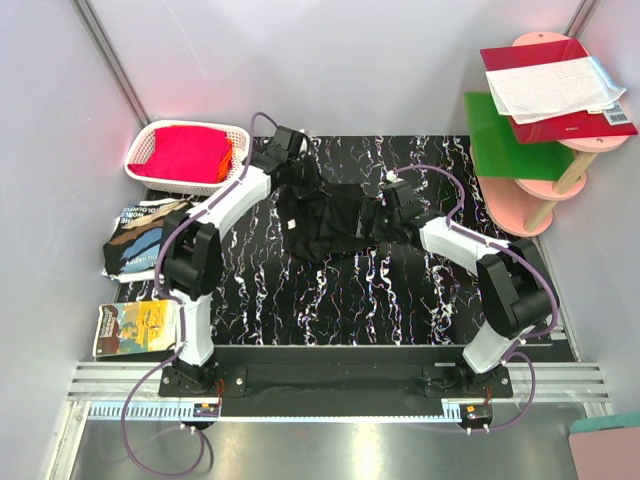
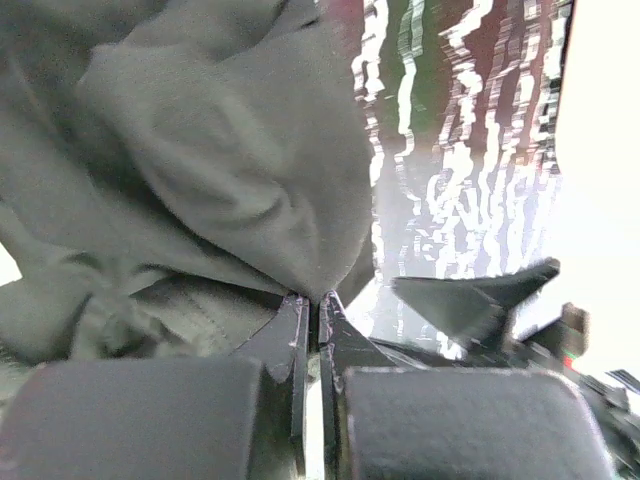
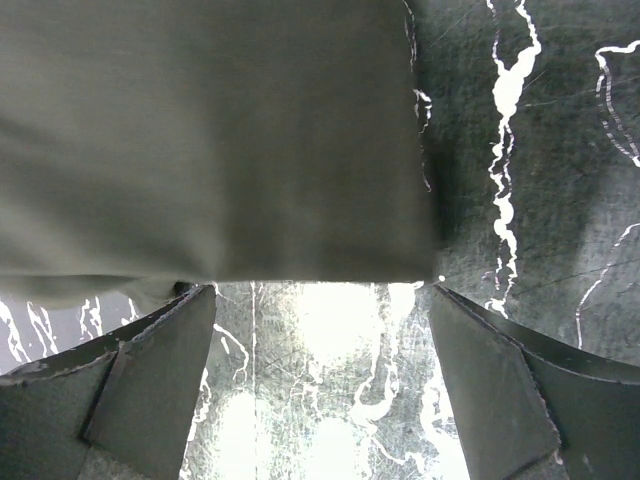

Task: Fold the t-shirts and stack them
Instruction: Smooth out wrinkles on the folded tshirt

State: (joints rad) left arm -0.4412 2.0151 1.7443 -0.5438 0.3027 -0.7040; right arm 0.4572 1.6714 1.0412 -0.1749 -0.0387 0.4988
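At the frame's upper left, the left claw (image 2: 312, 305) is pinching shut on a fold of the crumpled shirt (image 1: 325, 215), which is lying mid-frame on the mat (image 1: 330, 300), its long axis running left to right between both claws. At its right end the right claw (image 3: 320, 300) is gaping wide, holding nothing, with a straight hem lying just ahead of it (that arm is nearer this edge). The print and sleeves are hiding in the black bunching.
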